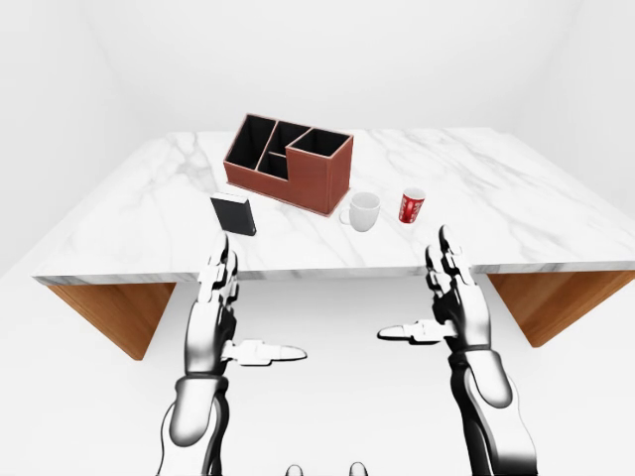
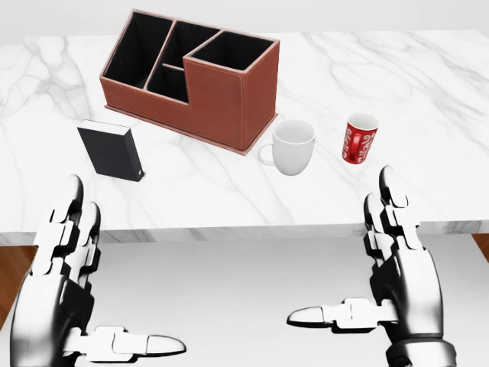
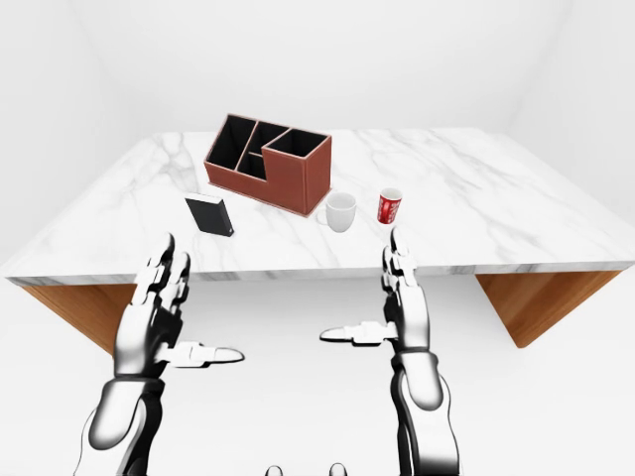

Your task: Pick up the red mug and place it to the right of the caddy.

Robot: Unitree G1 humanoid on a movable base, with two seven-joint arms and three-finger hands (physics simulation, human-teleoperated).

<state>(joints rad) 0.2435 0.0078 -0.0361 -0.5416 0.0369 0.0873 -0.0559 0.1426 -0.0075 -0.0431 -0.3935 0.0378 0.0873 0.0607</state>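
The red mug (image 2: 359,138) stands upright on the white marble table (image 2: 428,92), to the right of a white mug (image 2: 292,147). The brown leather caddy (image 2: 191,76), with several open compartments, sits at the upper left of the head view; the white mug stands between it and the red mug. My right hand (image 2: 344,248) is open below the table's near edge, just under and slightly right of the red mug, and is not touching it. My left hand (image 2: 122,267) is open at the lower left, with its thumb spread and nothing in it.
A small black box (image 2: 112,151) stands on the table left of the white mug, below the caddy. In the left-eye view the table's near edge (image 1: 337,273) runs across just above my hands, with wooden supports (image 1: 109,312) at both ends. The floor is white.
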